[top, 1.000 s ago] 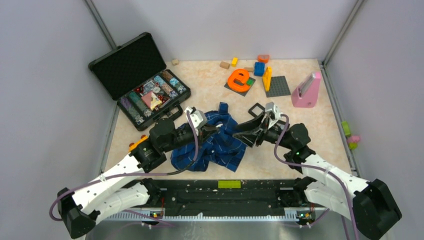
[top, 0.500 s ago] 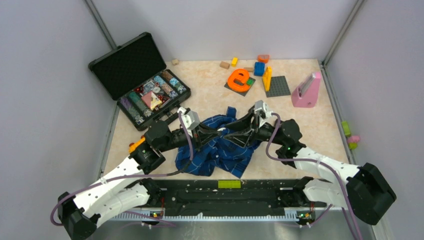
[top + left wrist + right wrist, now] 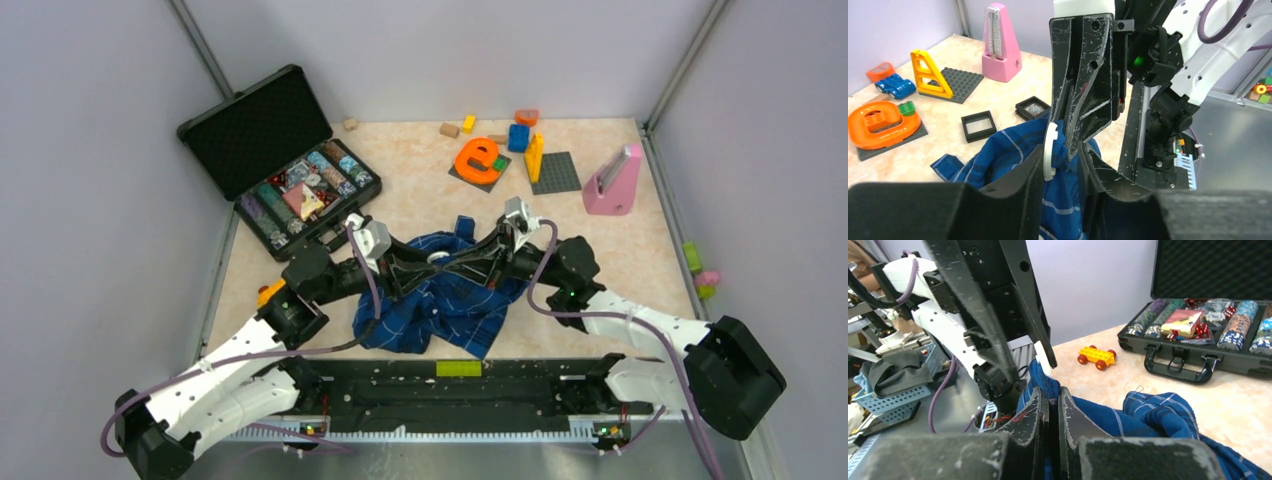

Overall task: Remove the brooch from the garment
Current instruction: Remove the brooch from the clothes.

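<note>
My right end effector [image 3: 1050, 392] is pinched shut on the soft garment [image 3: 440, 310]; my left end effector [image 3: 1062, 167] stands narrowly parted. The brooch [image 3: 1049, 151], at the garment's 12 o'clock, looks light and rigid: take its rim.

The right arm's jaws are pressed nearly together at the bottom of the view. Their black fingers [image 3: 1033, 415] pinch a raised fold of the garment [image 3: 1158, 417], dark blue plaid that spreads over the pale worktop [image 3: 1128, 375] on their far side. Just beyond the fold, the left arm's jaws reach down with their scratched fingers [image 3: 1025, 300] apart. The brooch [image 3: 1045, 356], pale and edge-on, sits at the tip of the farther finger, touching the cloth. Further right, a yellow toy car [image 3: 1095, 355] with red wheels lies on the worktop. Beyond it, an open black case [image 3: 1213, 265] holds stacked chips, cards and dice. Off the near edge, a blue basket [image 3: 903, 395] holds grey cloth.
</note>
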`<state>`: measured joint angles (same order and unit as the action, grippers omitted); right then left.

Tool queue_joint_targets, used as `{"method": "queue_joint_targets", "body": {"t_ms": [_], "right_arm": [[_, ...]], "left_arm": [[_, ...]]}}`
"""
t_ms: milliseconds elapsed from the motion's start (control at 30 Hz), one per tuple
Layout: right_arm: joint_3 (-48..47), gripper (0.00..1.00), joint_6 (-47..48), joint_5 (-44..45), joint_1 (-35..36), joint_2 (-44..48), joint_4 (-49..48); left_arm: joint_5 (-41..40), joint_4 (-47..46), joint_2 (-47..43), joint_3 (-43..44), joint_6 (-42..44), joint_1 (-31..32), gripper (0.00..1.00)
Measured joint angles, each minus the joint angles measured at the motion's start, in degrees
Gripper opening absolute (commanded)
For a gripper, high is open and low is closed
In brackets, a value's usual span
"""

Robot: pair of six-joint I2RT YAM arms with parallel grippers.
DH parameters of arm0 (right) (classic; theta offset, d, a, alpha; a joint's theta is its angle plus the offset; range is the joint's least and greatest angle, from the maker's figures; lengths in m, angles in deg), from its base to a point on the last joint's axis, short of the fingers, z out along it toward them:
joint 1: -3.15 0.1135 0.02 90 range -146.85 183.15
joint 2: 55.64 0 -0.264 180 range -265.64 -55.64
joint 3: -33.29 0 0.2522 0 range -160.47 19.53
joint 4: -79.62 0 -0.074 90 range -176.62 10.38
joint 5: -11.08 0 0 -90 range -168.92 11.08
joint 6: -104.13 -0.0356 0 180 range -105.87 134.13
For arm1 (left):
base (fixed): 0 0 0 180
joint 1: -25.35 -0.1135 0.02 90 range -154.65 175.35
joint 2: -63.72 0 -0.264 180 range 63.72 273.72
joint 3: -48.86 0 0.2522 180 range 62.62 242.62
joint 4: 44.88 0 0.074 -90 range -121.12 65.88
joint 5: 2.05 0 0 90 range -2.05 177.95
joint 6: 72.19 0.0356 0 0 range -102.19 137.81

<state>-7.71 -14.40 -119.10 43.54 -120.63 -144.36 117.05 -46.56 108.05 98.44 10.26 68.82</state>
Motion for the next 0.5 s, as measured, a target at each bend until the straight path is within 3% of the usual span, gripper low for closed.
{"method": "queue_joint_targets", "body": {"t_ms": [233, 500], "right_arm": [[-1.2, 0.00, -0.7, 1.1, -0.4, -0.6, 4.5], [-2.6, 0.00, -1.3, 0.7, -0.5, -0.7, 8.1]], "left_arm": [[-2.7, 3.5, -2.2, 0.0, 0.3, -0.3, 0.37], [-4.1, 8.1, -6.1, 0.1, 3.0, -0.5, 0.47]]}}
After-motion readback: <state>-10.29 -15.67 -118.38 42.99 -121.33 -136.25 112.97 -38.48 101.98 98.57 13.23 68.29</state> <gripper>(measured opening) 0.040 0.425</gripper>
